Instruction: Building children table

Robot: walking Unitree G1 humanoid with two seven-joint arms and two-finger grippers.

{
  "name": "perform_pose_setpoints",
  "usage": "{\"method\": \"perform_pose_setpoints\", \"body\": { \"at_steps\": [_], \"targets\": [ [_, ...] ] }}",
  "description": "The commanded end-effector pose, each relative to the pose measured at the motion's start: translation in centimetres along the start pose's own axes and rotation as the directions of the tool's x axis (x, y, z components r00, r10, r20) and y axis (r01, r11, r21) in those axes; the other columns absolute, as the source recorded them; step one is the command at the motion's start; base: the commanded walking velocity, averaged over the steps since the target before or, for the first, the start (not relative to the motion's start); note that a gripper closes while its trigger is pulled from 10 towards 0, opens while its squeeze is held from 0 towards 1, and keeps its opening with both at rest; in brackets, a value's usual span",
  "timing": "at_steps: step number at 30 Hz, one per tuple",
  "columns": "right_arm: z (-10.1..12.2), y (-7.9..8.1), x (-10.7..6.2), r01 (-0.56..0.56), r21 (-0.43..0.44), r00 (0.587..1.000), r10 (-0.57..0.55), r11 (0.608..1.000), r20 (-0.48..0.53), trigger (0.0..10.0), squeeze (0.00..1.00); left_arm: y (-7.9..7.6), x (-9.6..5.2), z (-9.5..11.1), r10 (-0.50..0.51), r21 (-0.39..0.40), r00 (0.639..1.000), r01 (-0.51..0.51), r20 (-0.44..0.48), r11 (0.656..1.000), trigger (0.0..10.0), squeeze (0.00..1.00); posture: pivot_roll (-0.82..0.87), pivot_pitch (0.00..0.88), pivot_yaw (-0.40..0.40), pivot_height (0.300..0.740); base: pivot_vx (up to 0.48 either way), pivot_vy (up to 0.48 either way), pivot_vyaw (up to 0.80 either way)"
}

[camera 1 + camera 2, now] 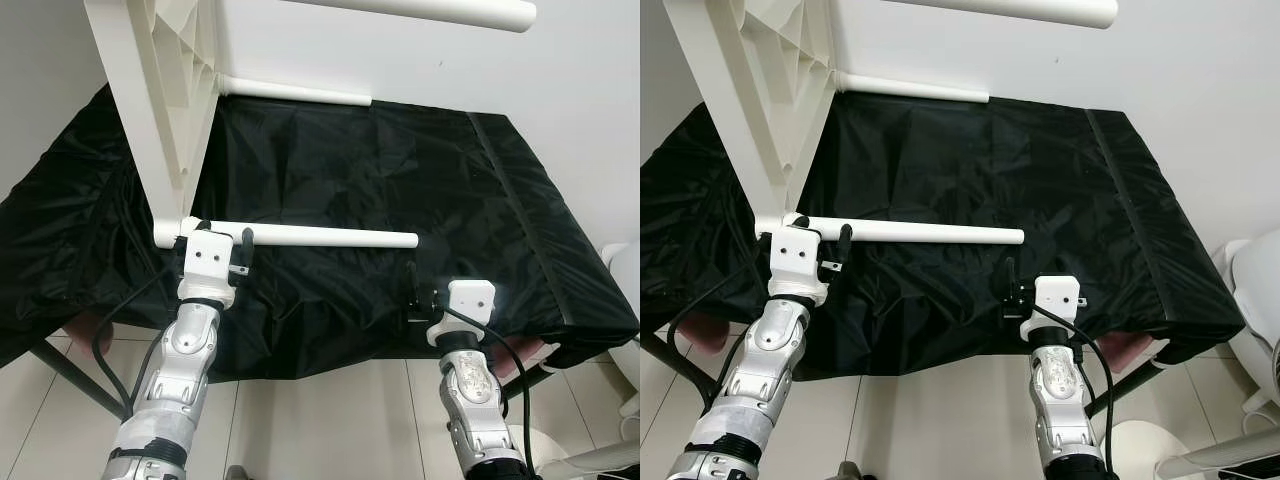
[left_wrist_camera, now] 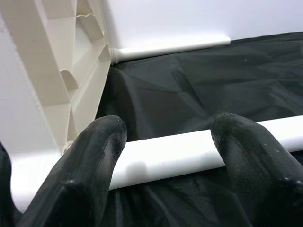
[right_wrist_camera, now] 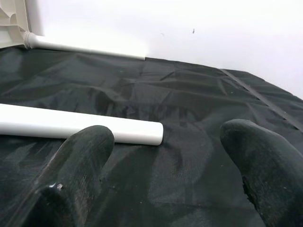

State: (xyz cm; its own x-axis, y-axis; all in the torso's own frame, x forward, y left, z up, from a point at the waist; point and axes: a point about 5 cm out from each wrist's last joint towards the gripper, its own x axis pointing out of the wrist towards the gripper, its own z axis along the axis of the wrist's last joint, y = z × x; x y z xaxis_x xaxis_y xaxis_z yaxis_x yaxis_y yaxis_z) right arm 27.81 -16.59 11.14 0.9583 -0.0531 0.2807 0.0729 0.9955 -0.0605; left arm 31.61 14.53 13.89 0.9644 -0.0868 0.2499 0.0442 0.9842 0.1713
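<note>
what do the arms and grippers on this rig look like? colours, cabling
Both arms are silver, jointed metal segments with rounded housings and dark seams. Each ends in a white boxy wrist block carrying the left gripper and the right gripper, both with long black fingers, rounded and matte at the tips. Black cables loop loosely from each wrist block down along the forearm.

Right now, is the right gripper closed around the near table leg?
No: in the right wrist view the right gripper is open over the black cloth, with the near leg's free end beyond its fingertips.
</note>
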Motion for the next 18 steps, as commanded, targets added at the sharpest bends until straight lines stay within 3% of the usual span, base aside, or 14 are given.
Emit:
{"method": "perform_pose_setpoints", "body": {
  "at_steps": [1,3,4,6,7,14,15,16,17,18],
  "targets": [
    [-0.1,-0.4,-0.2,0.02,0.009,1.0,-0.02,1.0,-0.009,10.0,0.0,-0.5,-0.2,-0.1,-0.045,-0.014,0.999,0.045,-0.004,0.999,10.0,0.0,0.02,0.081,-0.024,0.74,0.0,0.0,0.0],
    [-0.1,-0.3,-0.2,0.016,0.036,1.0,-0.016,0.999,-0.012,10.0,0.0,-0.7,-0.2,-0.1,-0.069,-0.024,0.998,0.069,-0.005,0.997,10.0,0.0,0.02,0.082,-0.024,0.74,0.0,0.0,0.0],
    [-0.1,-0.2,-0.2,0.013,0.056,1.0,-0.012,0.998,-0.012,10.0,1.0,-0.8,-0.2,0.0,-0.079,-0.029,0.997,0.079,-0.004,0.996,10.0,0.0,0.02,0.082,-0.024,0.74,0.0,0.0,0.0],
    [0.0,-0.1,-0.3,0.008,0.075,1.0,-0.007,0.997,-0.008,10.0,1.0,-0.9,-0.3,0.0,-0.086,-0.05,0.996,0.086,-0.004,0.995,10.0,0.0,0.02,0.082,-0.024,0.74,0.0,0.0,0.0],
    [0.1,-0.1,-0.3,0.002,0.084,1.0,-0.001,0.996,-0.003,10.0,1.0,-0.9,-0.3,0.0,-0.091,-0.072,0.996,0.09,-0.002,0.993,10.0,1.0,0.02,0.082,-0.024,0.74,0.0,0.0,0.0],
    [0.6,-0.4,0.3,0.013,0.045,1.0,-0.014,0.999,0.017,10.0,1.0,-0.9,-0.4,-0.4,-0.093,-0.107,0.995,0.087,-0.049,0.99,10.0,0.97,0.03,0.082,-0.032,0.74,0.0,0.0,0.0],
    [0.7,-0.5,0.5,0.015,0.039,1.0,-0.016,0.999,0.021,10.0,0.88,-1.1,-0.1,-0.5,-0.1,-0.199,0.991,0.081,-0.087,0.977,10.0,0.0,0.03,0.082,-0.032,0.74,0.0,0.0,0.0],
    [0.8,-0.5,0.5,0.015,0.037,1.0,-0.016,0.999,0.024,10.0,0.88,-1.2,0.0,-0.5,-0.106,-0.257,0.988,0.075,-0.108,0.963,10.0,0.0,0.03,0.082,-0.032,0.74,0.0,0.0,0.0],
    [0.8,-0.5,0.5,0.015,0.037,1.0,-0.016,0.999,0.024,10.0,0.88,-1.2,0.0,-0.5,-0.106,-0.257,0.988,0.075,-0.108,0.963,10.0,0.0,0.03,0.082,-0.032,0.74,0.0,0.0,0.0],
    [1.0,-0.5,0.6,0.013,0.031,0.999,-0.014,0.999,0.029,10.0,0.0,-1.3,0.2,-0.4,-0.11,-0.312,0.986,0.066,-0.125,0.948,10.0,0.0,0.03,0.082,-0.033,0.74,0.0,0.0,0.0]
  ]
}}
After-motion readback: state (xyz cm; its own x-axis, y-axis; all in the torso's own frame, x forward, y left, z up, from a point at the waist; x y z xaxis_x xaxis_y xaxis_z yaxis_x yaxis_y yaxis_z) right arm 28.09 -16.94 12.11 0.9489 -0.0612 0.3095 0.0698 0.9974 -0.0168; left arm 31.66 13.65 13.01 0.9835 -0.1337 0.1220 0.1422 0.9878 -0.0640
